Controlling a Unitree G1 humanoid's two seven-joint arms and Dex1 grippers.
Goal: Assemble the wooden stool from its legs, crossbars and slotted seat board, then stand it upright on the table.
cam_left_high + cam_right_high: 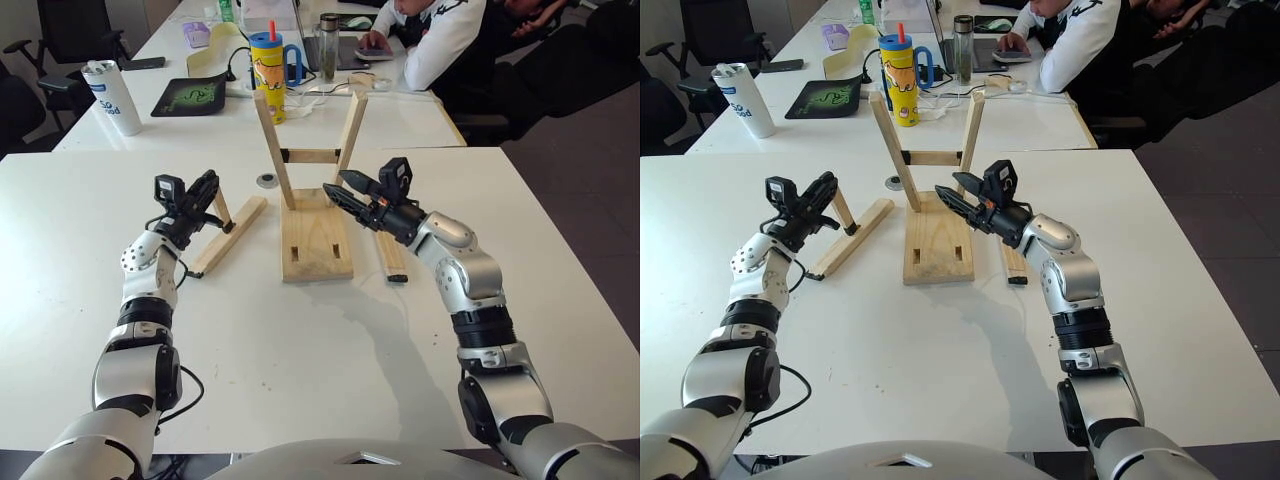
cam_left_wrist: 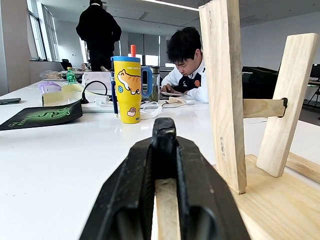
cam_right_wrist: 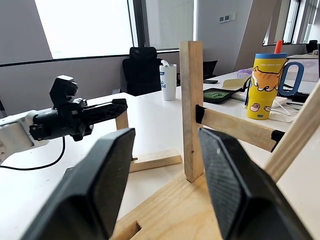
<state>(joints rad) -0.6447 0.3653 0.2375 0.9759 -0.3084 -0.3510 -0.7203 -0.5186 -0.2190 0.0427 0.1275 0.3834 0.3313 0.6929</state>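
The slotted seat board (image 1: pixel 316 247) lies flat mid-table. Two legs (image 1: pixel 272 145) stand up out of its far end, joined by a crossbar (image 1: pixel 312 155). My right gripper (image 1: pixel 337 186) is open and hovers well above the board's right part, close to the right-hand leg (image 3: pixel 191 110). My left gripper (image 1: pixel 211 193) is shut on a short wooden crossbar (image 2: pixel 167 207) that sticks up from a third leg (image 1: pixel 232 234) lying on the table left of the board. A fourth leg (image 1: pixel 392 256) lies flat to the right of the board, under my right forearm.
A small round grey part (image 1: pixel 266 181) sits left of the standing legs. On the table behind are a yellow tumbler (image 1: pixel 267 75), a white cup (image 1: pixel 112 97), a dark mat (image 1: pixel 195 93) and a seated person. The near half of my table is bare.
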